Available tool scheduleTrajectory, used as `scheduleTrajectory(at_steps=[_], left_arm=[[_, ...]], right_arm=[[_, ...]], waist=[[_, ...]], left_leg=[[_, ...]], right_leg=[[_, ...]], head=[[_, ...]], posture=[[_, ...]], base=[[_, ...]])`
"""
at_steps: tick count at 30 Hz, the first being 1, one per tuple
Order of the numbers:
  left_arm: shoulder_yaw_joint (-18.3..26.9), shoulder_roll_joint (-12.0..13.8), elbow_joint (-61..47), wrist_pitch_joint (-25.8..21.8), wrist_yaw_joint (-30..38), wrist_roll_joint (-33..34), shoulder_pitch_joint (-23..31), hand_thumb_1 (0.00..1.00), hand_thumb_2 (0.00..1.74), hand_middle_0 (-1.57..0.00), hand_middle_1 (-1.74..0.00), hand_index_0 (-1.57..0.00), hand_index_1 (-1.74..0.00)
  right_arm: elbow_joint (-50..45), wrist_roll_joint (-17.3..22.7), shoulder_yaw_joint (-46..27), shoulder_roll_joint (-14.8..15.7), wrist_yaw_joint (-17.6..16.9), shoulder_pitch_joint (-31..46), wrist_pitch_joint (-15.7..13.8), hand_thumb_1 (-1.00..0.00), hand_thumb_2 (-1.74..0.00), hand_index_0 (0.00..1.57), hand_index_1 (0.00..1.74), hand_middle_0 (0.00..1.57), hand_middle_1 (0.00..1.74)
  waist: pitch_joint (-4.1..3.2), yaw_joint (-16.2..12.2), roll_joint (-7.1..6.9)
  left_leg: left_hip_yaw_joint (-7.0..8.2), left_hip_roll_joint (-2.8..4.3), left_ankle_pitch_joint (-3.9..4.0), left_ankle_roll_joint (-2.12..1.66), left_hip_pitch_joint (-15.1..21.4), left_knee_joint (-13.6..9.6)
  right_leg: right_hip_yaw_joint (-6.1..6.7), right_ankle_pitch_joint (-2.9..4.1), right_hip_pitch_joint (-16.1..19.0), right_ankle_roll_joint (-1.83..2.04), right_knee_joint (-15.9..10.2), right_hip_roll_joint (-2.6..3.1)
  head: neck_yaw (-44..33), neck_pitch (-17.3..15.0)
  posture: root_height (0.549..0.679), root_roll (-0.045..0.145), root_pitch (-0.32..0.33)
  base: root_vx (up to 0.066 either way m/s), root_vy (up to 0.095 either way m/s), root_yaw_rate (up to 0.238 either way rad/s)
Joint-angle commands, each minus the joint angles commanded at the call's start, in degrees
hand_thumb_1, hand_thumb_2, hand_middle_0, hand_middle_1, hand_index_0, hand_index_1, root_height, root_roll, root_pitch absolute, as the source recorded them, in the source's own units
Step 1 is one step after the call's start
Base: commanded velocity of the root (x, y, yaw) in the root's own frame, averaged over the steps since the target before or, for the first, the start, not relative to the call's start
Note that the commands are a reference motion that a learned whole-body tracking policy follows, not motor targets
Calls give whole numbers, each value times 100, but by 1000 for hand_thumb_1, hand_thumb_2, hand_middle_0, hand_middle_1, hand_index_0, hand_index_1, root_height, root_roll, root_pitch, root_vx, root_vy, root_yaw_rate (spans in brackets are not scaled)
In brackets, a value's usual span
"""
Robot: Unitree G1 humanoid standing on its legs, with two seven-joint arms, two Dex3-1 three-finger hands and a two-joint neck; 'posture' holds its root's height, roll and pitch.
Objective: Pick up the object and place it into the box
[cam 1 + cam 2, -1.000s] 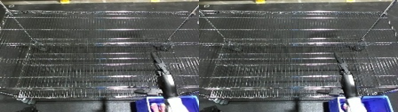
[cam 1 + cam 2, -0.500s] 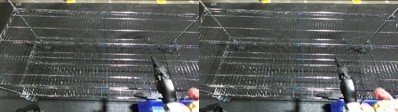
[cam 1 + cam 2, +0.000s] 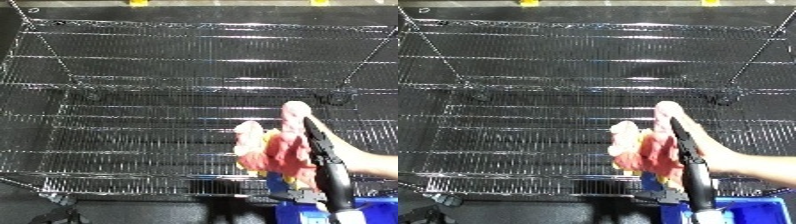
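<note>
As person's hand (image 3: 360,161) holds object (image 3: 271,150), fingers (image 3: 314,134) beside

Apart from the tip of the left hand in the bottom left corner, we can see only one bit of our robot body: the right hand (image 3: 322,155). It is black all over, and from here it looks long and thin, like a dark stick. It is narrow at the end far from the blue bin (image 3: 378,212) and gets thicker closer to the bin. It is a little shiny, with small pale glints along its edge. Just beside the bin the black part ends and a short white piece of the forearm (image 3: 341,218) begins. Any screws, cables or marks are too blurry for us to tell.
</note>
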Motion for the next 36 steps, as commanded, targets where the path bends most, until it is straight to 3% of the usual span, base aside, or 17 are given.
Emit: scheduleTrajectory(at_steps=[8,12,16,22,27,33,36], left_arm=[[-9,1,12,12,-27,-9,28,1000,1740,-1570,-1740,-1570,-1740],[-21,22,11,12,-46,-5,26,1000,1740,-1570,-1740,-1570,-1740],[-26,55,19,10,-88,-23,35,1000,1740,-1570,-1740,-1570,-1740],[-56,146,51,3,-158,-95,77,1000,1740,-1570,-1740,-1570,-1740],[-146,232,11,-18,-241,-167,155,1000,1740,-1570,-1740,-1570,-1740],[-316,321,-26,-43,-281,-213,176,1000,1740,-1570,-1740,-1570,-1740],[-400,369,-23,-59,-297,-235,186,1000,1740,-1570,-1740,-1570,-1740]], right_arm=[[2,-134,-38,-80,-27,-23,28,0,0,0,0,0,0],[-1,-383,-21,-250,-30,-117,85,0,0,0,0,0,0],[34,-828,-3,-596,-35,-311,203,0,0,0,0,0,0],[376,-1267,89,-1376,30,-764,394,0,0,0,0,0,0],[722,-1436,279,-1972,117,-1182,505,0,0,0,0,0,0],[1046,-1549,650,-2391,181,-1787,561,0,0,0,0,0,0],[1212,-1608,900,-2580,236,-2110,585,0,0,0,0,0,0]], waist=[[-5,-2,3],[-5,15,-2],[-4,52,-14],[36,134,-52],[68,193,-39],[105,262,9],[124,301,33]], left_leg=[[2,12,-8,0,12,10],[-9,15,-15,3,4,35],[-22,19,-16,0,-10,55],[-47,15,-18,-5,-50,96],[-63,11,-13,-11,-91,115],[-80,-3,-14,-10,-148,145],[-82,-13,-10,-11,-185,160]], right_leg=[[15,-23,-25,-1,48,5],[25,-22,-45,-6,71,7],[24,-20,-73,-8,99,-1],[31,-8,-127,-11,156,-9],[42,17,-186,-5,184,-10],[56,40,-279,2,222,-20],[66,54,-334,6,237,-22]], head=[[162,-80],[221,-146],[396,-252],[675,-394],[805,-427],[937,-383],[1053,-134]], posture=[[642,43,-173],[642,44,-174],[641,43,-175],[640,43,-174],[640,43,-170],[639,44,-162],[639,45,-157]], base=[[13,-13,-5],[14,-15,-15],[23,-22,16],[17,-30,22],[17,-18,0],[19,-11,-5],[15,-3,-13]])
